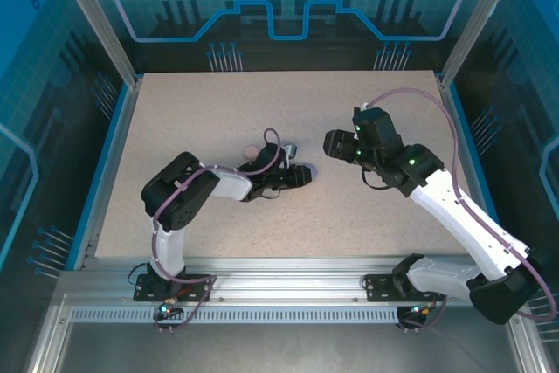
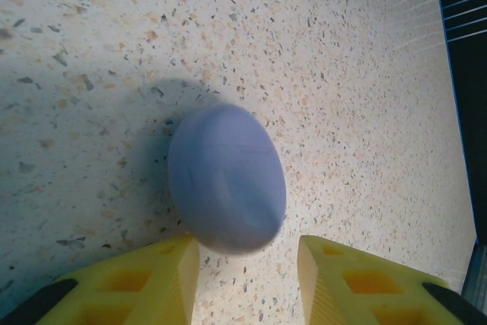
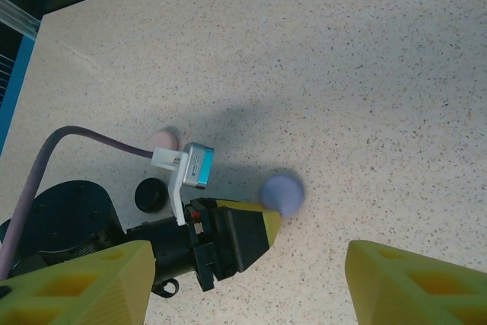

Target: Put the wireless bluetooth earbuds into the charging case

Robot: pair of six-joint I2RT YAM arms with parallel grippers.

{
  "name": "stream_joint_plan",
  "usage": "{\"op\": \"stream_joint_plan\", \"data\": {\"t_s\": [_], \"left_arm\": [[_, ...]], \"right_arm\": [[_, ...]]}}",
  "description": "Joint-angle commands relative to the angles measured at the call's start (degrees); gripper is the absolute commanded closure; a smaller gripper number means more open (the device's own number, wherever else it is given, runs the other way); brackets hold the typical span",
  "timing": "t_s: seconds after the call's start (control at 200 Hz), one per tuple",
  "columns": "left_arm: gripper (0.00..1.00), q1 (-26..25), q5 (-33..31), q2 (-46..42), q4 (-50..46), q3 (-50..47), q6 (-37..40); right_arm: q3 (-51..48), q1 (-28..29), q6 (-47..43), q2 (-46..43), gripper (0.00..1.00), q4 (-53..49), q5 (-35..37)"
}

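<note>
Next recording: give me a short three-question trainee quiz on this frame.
1. True or false: the right pincer holds a case.
2. Which case lies at the tips of the left pincer? A pink, B lavender, C black.
3. How many round cases does the right wrist view show?
Key: 1 false, it is open and empty. 2 B, the lavender case. 3 three: lavender, the pink case and the black case.
</note>
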Motion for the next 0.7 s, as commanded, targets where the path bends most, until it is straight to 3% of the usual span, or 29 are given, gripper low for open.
{"op": "stream_joint_plan", "data": {"t_s": [0.0, 0.31, 0.435, 0.63, 0.695], "left_arm": [[0.56, 0.0, -3.1, -0.4, -6.8, -0.6, 1.7], [0.5, 0.5, -6.0, -8.6, -11.6, -1.9, 6.2], [0.47, 0.8, -6.5, -15.1, -15.0, -1.2, 10.2], [0.37, 0.9, -8.9, -26.5, -24.0, 3.1, 18.5], [0.28, 1.1, -9.9, -30.0, -26.4, 4.4, 21.0]], "right_arm": [[2.4, -0.8, -0.1, -1.4, 0.29, -1.0, 1.4], [3.0, -1.1, -0.7, -3.8, 0.13, -2.5, 3.1], [2.5, -1.6, -1.7, -5.3, 0.0, -3.2, 4.4], [1.5, -1.9, -5.7, -7.5, 0.0, -2.4, 4.9], [1.8, -2.1, -7.7, -7.4, 0.0, -3.1, 5.7]]}}
